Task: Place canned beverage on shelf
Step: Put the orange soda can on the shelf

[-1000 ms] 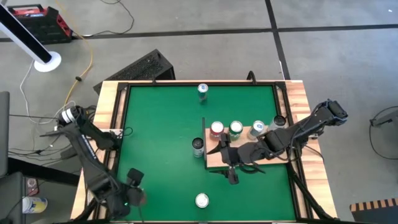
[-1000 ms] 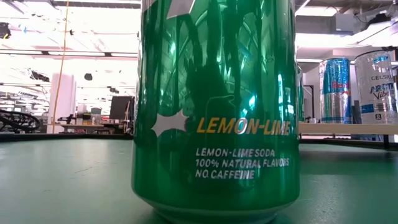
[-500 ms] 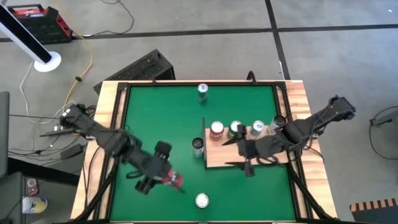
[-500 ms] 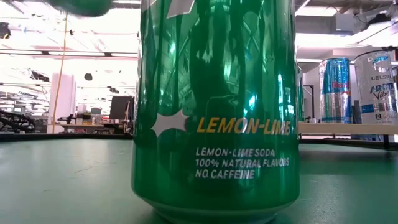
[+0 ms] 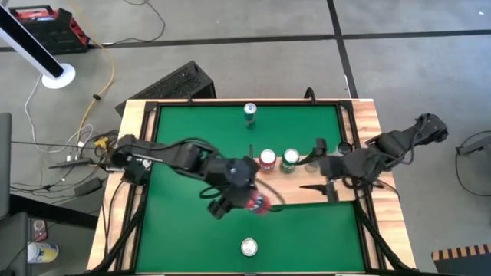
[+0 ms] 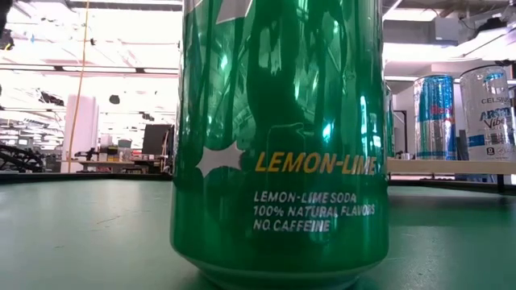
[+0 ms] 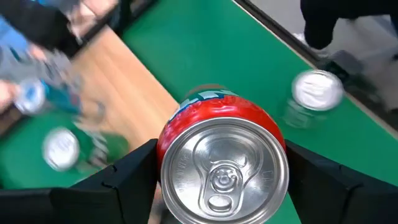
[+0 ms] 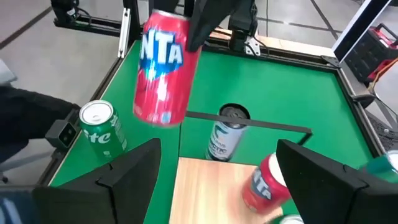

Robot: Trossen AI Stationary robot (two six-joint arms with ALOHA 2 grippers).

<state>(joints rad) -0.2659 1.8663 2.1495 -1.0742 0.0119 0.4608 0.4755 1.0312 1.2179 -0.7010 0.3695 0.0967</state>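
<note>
Left pincer (image 5: 247,201) pinches one red can (image 5: 257,204), upright, above the counter (image 5: 192,130) beside the shelf (image 5: 295,192). Four cans stand on the shelf. Right pincer (image 5: 326,170) spread, empty.

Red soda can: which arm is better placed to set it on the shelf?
Left. The left gripper holds the red soda can in the air beside the shelf. The right gripper is open and empty over the shelf's far side.
</note>
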